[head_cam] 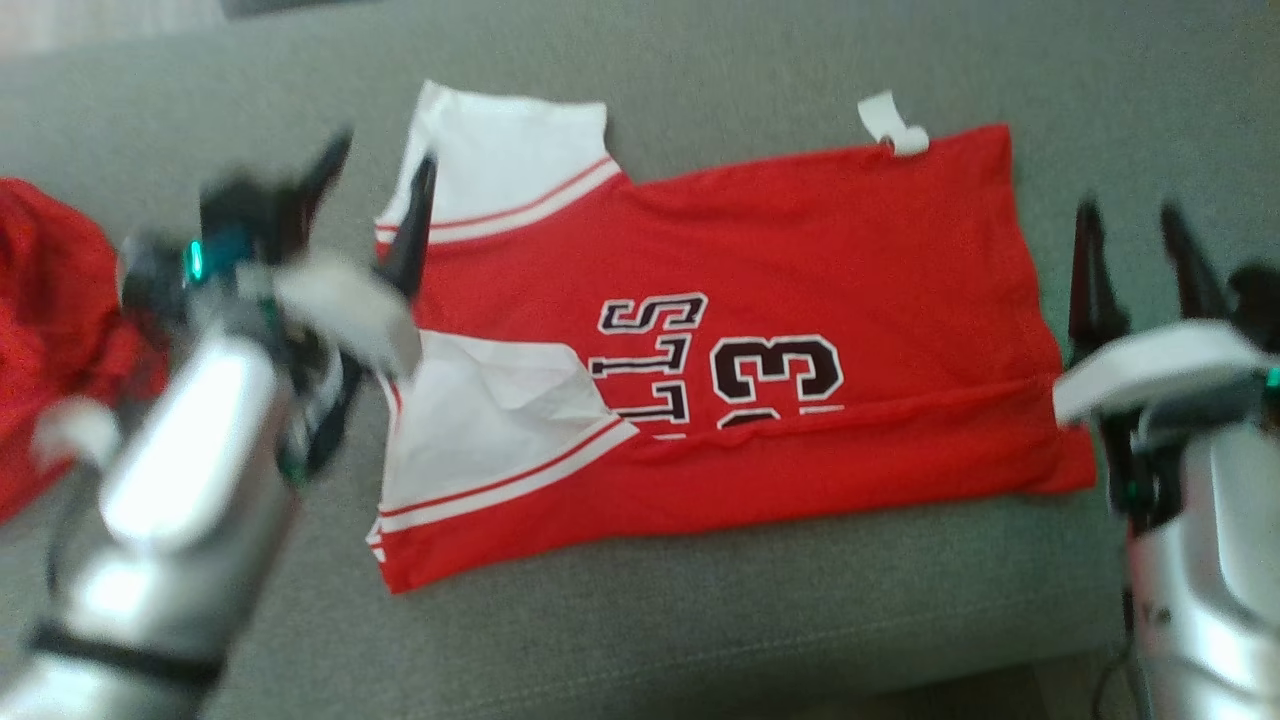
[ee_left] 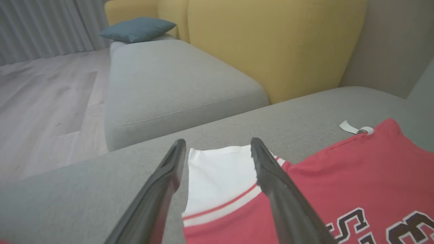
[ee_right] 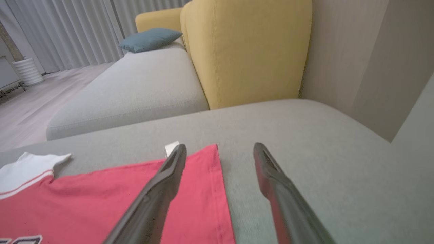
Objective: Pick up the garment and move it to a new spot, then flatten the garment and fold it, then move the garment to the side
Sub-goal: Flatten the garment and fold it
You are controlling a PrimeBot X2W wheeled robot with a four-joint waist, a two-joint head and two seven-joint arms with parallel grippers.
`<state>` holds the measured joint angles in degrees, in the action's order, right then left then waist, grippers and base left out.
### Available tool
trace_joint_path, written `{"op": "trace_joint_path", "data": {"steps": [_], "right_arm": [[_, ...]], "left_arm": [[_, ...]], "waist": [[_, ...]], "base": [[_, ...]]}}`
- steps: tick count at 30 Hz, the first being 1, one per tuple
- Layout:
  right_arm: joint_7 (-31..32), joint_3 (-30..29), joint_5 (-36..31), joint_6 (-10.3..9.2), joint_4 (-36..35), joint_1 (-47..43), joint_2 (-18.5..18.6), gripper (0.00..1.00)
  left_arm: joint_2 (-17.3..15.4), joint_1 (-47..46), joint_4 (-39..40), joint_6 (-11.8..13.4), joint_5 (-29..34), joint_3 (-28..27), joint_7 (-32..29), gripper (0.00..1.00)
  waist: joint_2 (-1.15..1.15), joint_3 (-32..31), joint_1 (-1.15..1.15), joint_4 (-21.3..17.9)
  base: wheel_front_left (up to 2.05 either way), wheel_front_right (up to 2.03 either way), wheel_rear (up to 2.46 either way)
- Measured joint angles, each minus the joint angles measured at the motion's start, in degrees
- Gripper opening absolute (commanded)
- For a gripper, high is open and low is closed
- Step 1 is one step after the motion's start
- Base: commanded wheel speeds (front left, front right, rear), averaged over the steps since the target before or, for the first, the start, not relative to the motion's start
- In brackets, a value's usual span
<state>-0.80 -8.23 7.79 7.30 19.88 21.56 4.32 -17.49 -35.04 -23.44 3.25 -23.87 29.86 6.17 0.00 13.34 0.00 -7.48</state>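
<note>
A red jersey (head_cam: 780, 260) with white sleeves and black lettering lies spread on the grey sofa seat (head_cam: 700, 600), its near edge folded over along its length. My left gripper (head_cam: 385, 175) hovers open at the jersey's left end, by the far white sleeve (ee_left: 220, 176). At the jersey's right hem (ee_right: 203, 189) my right gripper (head_cam: 1130, 225) is open too, just off the cloth's edge. Neither gripper holds anything. A white tag (head_cam: 892, 125) sticks out at the far right corner.
Another red cloth (head_cam: 50, 330) is bunched at the seat's left edge. A yellow backrest (ee_right: 247, 51) and a second grey seat (ee_left: 169, 81) with a teal cushion (ee_left: 137, 28) lie beyond. Wood floor (ee_left: 44, 101) is past the seat.
</note>
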Motion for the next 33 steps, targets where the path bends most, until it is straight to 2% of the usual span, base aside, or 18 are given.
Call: {"op": "trace_joint_path", "data": {"steps": [4,7,10,15,23,33], "right_arm": [[-0.48,1.88,-0.3,0.0,-2.78,4.71,-0.01,1.0],[-0.54,3.08,-0.3,0.0,-4.03,7.46,-0.03,1.0],[-0.56,4.57,-0.24,0.0,-4.87,9.85,-0.05,1.0],[-0.8,6.14,0.4,0.0,-6.19,12.95,-0.14,1.0],[-1.25,7.47,0.8,0.0,-6.87,13.38,-0.34,1.0],[-1.74,7.53,1.21,0.0,-6.79,13.39,-0.52,1.0]], "left_arm": [[-0.99,-12.12,-4.21,-6.89,-0.98,1.38,-7.92,1.0],[-2.24,-20.24,-8.95,-9.71,-2.03,3.26,-14.14,1.0],[-3.88,-26.02,-13.97,-10.38,-2.58,5.71,-18.87,1.0],[-6.08,-31.5,-20.34,-10.51,-3.26,11.76,-23.23,1.0],[-8.13,-36.62,-27.14,-10.82,-5.12,17.75,-23.2,1.0],[-8.08,-40.5,-32.22,-10.82,-7.73,21.46,-22.87,1.0]], "waist": [[0.0,4.08,0.0,-0.98],[0.0,7.31,0.0,-1.91],[0.0,10.35,0.01,-3.16],[0.0,14.44,0.01,-5.71],[0.0,18.2,0.01,-8.87],[0.0,19.21,0.0,-9.79]], "base": [[0.0,0.0,0.0],[0.0,0.0,0.0],[0.0,0.0,0.0],[0.0,0.0,0.0],[0.0,0.0,0.0],[0.0,0.0,0.0]]}}
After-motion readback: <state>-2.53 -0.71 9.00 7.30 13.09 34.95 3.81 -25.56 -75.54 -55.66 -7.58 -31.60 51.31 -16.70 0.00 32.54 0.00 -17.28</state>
